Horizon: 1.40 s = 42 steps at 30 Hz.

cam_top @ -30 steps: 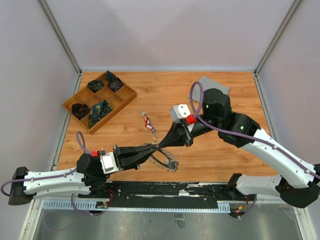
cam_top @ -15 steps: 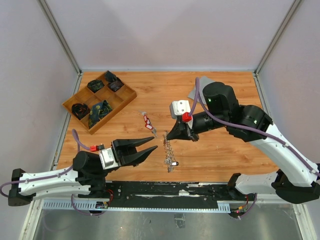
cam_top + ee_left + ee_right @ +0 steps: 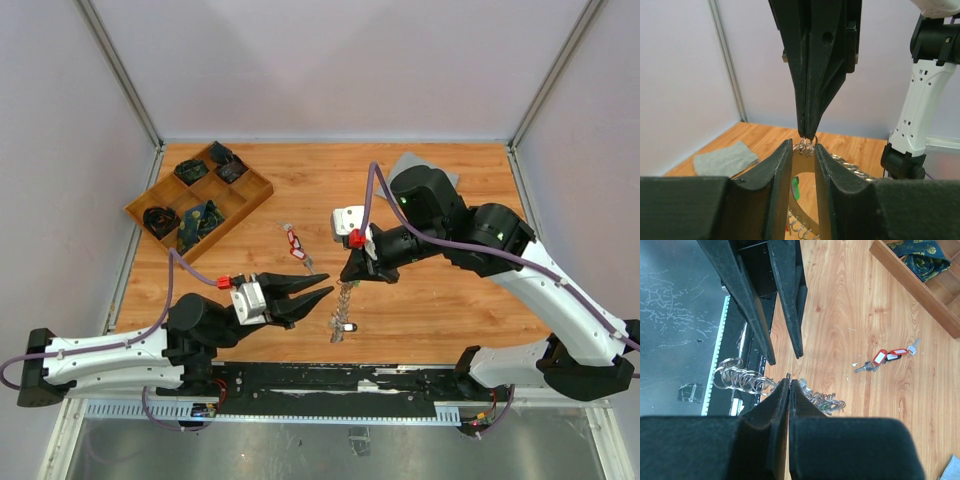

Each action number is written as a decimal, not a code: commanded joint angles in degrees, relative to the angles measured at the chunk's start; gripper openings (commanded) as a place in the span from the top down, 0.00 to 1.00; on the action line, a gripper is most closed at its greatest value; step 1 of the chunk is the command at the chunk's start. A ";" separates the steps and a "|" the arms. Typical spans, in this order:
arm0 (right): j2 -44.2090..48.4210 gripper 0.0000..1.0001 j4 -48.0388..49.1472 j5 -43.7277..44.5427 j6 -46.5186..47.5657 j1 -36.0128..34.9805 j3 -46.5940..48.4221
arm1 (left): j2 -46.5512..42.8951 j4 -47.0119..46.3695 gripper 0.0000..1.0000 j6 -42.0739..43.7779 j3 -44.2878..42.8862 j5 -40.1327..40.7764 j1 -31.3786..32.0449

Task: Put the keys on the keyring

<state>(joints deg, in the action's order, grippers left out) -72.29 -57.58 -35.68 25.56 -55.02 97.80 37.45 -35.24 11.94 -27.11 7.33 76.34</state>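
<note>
1. Starting at your right gripper (image 3: 347,277): its jaws are pressed together on the top of the keyring (image 3: 342,305), pinching thin wire between black tapered fingers.
2. Your left gripper (image 3: 325,293) stands partway apart and holds nothing; seen from its wrist, its fingers flank the spot just under the right gripper's tips; whether they touch the ring, you cannot tell.
3. The keyring hangs above the table (image 3: 450,300), long axis running down from the pinch, edge-on to the overhead camera; it is thin bright metal, its rim crowded with little loops, so expect it to swing and twist readily.
4. The keys (image 3: 295,243) lie flat on the wood, beyond the left gripper and left of the right one, apart from the ring; they are small silver blades with red plastic tags, their length running roughly away from the arm bases; both grippers are near, but only the left is free, so the pickup likely falls to it.
5. Farther out, a wooden compartment tray (image 3: 235,222) sits at the far left; a grey cloth (image 3: 415,162) lies behind the right arm; neither touches the keys.
</note>
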 commanded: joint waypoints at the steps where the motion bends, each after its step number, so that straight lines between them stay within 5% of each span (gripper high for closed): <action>1: 1.28 0.99 0.32 -1.34 1.79 -0.80 1.39 | -0.21 1.75 0.70 -2.19 -2.55 2.50 0.42; 7: 1.85 0.99 1.17 -3.30 2.30 -0.88 1.14 | 1.91 7.17 0.82 -2.75 -5.81 2.05 0.40; 15: 1.90 1.00 1.60 -3.17 2.29 -1.05 1.03 | 2.15 8.17 0.62 -3.58 -6.22 0.01 0.39; 22: 2.11 0.99 2.09 -3.10 2.23 -1.14 0.86 | 2.25 8.48 0.61 -3.87 -6.28 -0.16 0.39; 42: 2.79 0.99 4.01 -4.48 1.71 -1.60 -0.93 | 3.86 5.48 0.83 -4.58 -6.42 1.20 0.40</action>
<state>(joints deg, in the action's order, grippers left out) -70.98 -55.79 -38.15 27.03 -55.66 97.47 41.23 -26.96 7.44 -32.01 7.01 76.34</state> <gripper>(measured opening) 0.011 0.167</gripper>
